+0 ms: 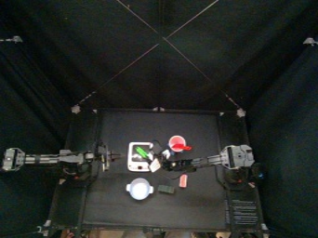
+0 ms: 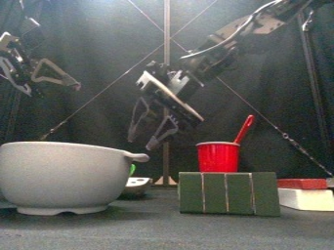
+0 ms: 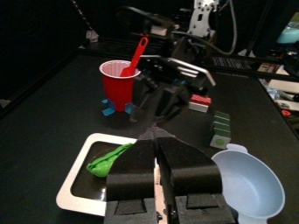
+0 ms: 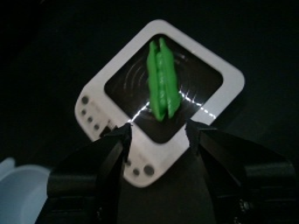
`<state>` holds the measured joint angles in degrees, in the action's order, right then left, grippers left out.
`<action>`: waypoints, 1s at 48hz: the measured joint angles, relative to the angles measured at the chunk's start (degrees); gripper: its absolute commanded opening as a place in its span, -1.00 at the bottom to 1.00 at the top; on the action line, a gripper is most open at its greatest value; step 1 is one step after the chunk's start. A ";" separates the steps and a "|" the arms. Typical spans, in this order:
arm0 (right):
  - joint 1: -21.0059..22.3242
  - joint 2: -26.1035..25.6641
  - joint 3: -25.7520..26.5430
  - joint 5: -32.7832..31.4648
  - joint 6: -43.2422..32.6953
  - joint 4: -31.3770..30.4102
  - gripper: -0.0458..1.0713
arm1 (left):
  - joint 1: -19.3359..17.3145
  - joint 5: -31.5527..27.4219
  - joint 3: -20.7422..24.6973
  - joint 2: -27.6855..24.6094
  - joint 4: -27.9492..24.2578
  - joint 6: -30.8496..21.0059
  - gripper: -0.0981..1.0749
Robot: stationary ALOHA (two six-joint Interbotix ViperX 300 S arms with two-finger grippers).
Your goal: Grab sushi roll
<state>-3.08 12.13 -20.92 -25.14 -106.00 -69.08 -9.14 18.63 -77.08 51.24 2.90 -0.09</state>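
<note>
White bowl (image 2: pixel 59 176) sits near left on the surface (image 2: pixel 156 232), green block (image 2: pixel 229 192) to its right, red cup (image 2: pixel 220 156) farther back. Right tool (image 4: pixel 158 140) hangs with jaws wide over the white tray (image 4: pixel 208 66) holding a green piece (image 4: pixel 162 80). Left tool (image 3: pixel 156 153) is at the left, jaws narrow, holding nothing. Sushi roll: cannot tell where, too dark and small.

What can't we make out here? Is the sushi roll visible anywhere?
- Sushi roll: not identifiable in any view. The top view is too small, and in the left wrist view the open right gripper hangs over the white square tray's far end.
- Front view: the grey round bowl hides the tray.
- Right wrist view: only the green piece, the tray and part of the bowl show.
</note>
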 measured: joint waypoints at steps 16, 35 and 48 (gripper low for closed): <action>-6.86 -6.59 -9.67 0.44 0.00 0.70 0.64 | -0.09 0.00 0.00 0.09 0.00 0.00 -0.28; -15.82 -7.73 -15.47 0.79 0.18 -1.41 0.64 | -0.09 0.00 0.00 0.00 0.00 0.00 -0.28; -18.02 -7.73 -16.17 2.90 0.18 -1.49 0.64 | -0.18 0.00 0.00 0.09 0.00 0.00 -0.28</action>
<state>-21.09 4.39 -37.09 -22.24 -105.82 -70.58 -9.32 18.63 -77.08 51.33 2.90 -0.09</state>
